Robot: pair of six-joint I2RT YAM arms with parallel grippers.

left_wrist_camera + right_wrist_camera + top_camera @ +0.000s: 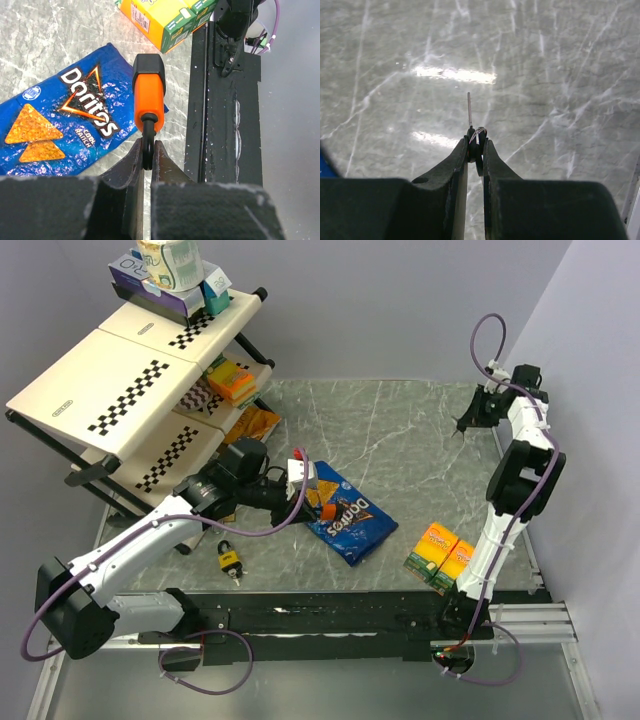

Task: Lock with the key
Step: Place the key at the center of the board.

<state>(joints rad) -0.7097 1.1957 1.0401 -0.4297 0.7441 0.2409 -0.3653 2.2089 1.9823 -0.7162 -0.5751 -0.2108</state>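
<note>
My left end effector [148, 155] is closed tight on the shackle [148, 145] of the orange padlock [148, 92]. The body juts out past my fingertips above the Doritos bag [65, 125], clear of the bench [545, 75]. I judge that holding it by the shackle leaves the far black end, where I expect the keyway to be, free for the other arm. My right end effector [476, 145] is pinched shut on the head of the key [469, 107], with the thin blade pointing straight out ahead, ready to be inserted. The two arms are well apart, so key and lock have yet to be brought together. A yellow padlock [229, 560] lies untouched on the bench near my left arm.
</note>
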